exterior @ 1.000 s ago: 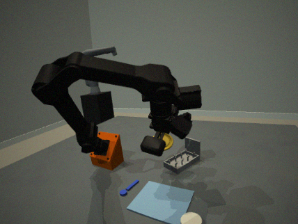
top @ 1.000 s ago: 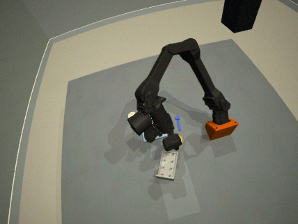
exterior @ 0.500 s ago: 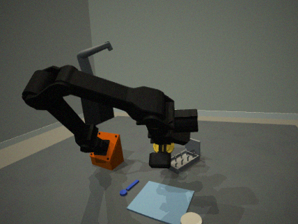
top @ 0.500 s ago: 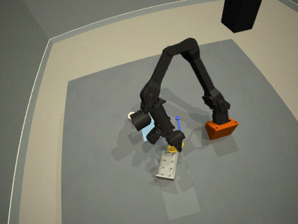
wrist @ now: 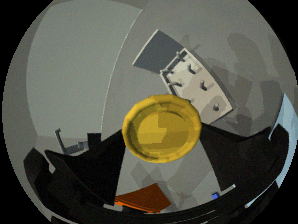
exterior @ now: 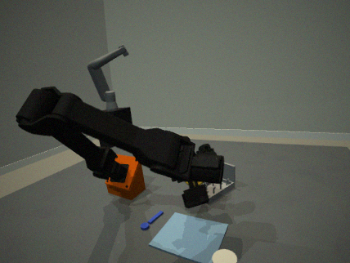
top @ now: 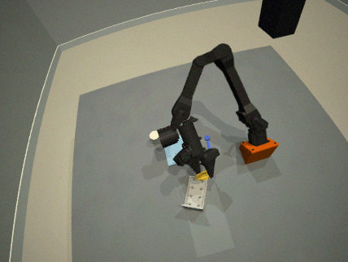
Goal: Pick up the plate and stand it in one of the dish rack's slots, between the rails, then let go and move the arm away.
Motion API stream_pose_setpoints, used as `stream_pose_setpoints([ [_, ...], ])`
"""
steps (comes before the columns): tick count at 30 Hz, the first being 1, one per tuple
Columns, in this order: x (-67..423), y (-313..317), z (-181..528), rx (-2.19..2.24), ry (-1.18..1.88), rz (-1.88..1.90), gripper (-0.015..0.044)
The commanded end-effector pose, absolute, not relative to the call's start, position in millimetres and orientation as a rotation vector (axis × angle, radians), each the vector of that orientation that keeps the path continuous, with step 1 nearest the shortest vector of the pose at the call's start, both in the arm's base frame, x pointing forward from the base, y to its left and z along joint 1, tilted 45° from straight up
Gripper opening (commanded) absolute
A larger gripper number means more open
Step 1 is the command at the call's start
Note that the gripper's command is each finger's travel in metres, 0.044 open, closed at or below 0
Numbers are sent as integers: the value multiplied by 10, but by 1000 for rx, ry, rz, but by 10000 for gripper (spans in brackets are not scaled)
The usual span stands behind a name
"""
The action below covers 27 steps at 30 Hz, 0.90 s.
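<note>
My gripper [top: 204,173] [exterior: 196,191] is shut on the yellow plate [top: 202,176] [wrist: 161,128] and holds it low over the near end of the grey dish rack [top: 194,200] [exterior: 230,173] [wrist: 200,88]. In the wrist view the plate faces the camera, with the rack's rails and pegs just beyond its upper right edge. In the exterior view the arm and the fingers hide most of the plate. I cannot tell whether the plate touches the rack.
A light blue mat [top: 171,155] [exterior: 190,237] lies beside the rack, with a blue spoon [top: 207,141] [exterior: 151,220] and a white round cup [top: 154,135] [exterior: 224,256] near it. The arm's orange base [top: 258,150] [exterior: 124,181] stands to the right. A black box [top: 280,16] stands at the far back.
</note>
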State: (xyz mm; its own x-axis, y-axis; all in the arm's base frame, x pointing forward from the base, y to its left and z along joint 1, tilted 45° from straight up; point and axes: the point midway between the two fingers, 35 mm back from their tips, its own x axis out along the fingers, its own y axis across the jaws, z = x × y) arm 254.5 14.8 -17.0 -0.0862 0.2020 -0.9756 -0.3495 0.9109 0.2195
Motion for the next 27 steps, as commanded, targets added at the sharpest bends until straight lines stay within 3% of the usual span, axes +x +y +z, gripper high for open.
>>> stream_pose_setpoints([
  [1,2546,123,-192,-143,1508,561,0],
  [27,2516,-95,-191,-476,867,915,0],
])
